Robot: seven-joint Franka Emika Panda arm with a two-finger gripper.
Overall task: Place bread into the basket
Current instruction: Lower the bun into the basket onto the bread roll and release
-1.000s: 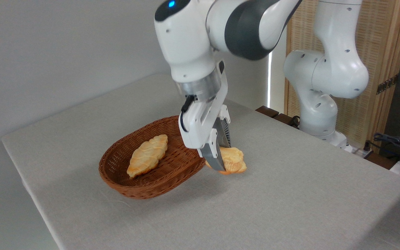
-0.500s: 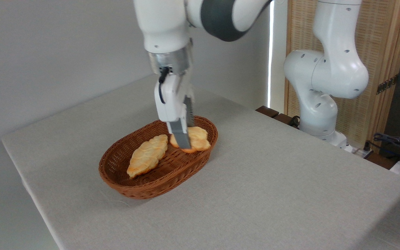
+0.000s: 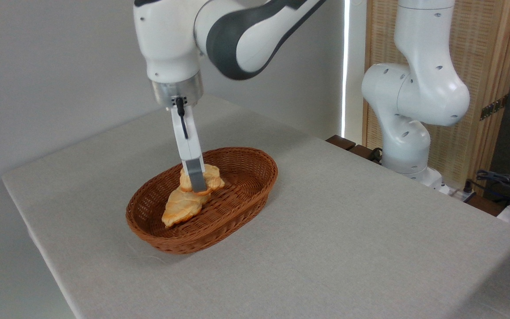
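The basket point(image 3: 237, 195) sits on the grey table point(image 3: 348, 248), toward the left half of it, with its long side running from the near left to the far right. Inside the basket, in the near-left part, lies the long braided bread point(image 3: 179, 208), one end pointing at the near rim. Over the middle of the basket hangs the gripper point(image 3: 198, 188), pointing straight down and seen edge-on, so only one grey finger point(image 3: 197, 177) shows plainly. It is clamped on the round bread point(image 3: 210, 179) — the piece sticks out to either side of the finger, and its lower edge overlaps the far end of the braided piece. Whether the two pieces actually touch I cannot tell from here. The round bread is inside the line of the basket's rim, about level with it, not lying flat on the bottom.

The arm point(image 3: 237, 35) reaches in from above the basket, bending away to the upper right. Its white base point(image 3: 407, 146) stands well to the right of the basket, past the far edge of the table, in front of a woven screen point(image 3: 481, 66).
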